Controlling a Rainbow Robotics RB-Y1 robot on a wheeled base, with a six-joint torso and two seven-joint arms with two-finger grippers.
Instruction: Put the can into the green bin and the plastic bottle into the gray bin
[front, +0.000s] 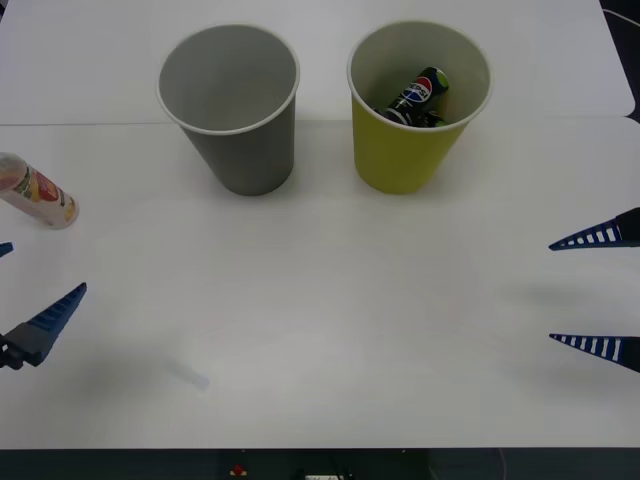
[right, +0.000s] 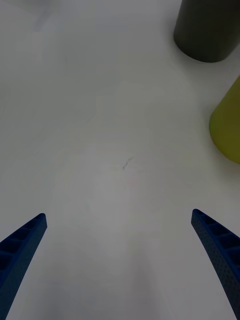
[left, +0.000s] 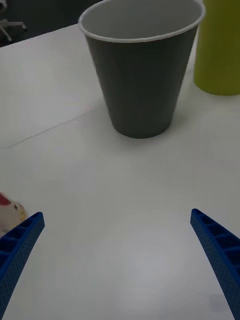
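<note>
**Can in the green bin, bottle lying at the left edge**

The can (front: 420, 97) lies tilted inside the green bin (front: 400, 150), its round red-white-blue Pepsi logo facing up and a green spot near its upper end; its lower part is hidden by the bin's wall. The gray bin (front: 245, 150) stands upright just beside the green one, on its left, the two apart.

The plastic bottle (front: 35, 192) lies on its side on the white surface (front: 320, 330) at the left edge of the front view, well apart from both bins. Its cap end is cut off by the edge, and the red, yellow and white label carries print too small to read.

The left gripper (front: 25, 290) hovers high at the left, near the bottle, its fingers (left: 20, 245) spread wide and holding nothing. In the left wrist view a pale, red-marked shape, probably the bottle, peeks out beside one finger. The right gripper (front: 598, 293) hangs at the right edge, its fingers (right: 220, 250) likewise wide apart and empty.
</note>
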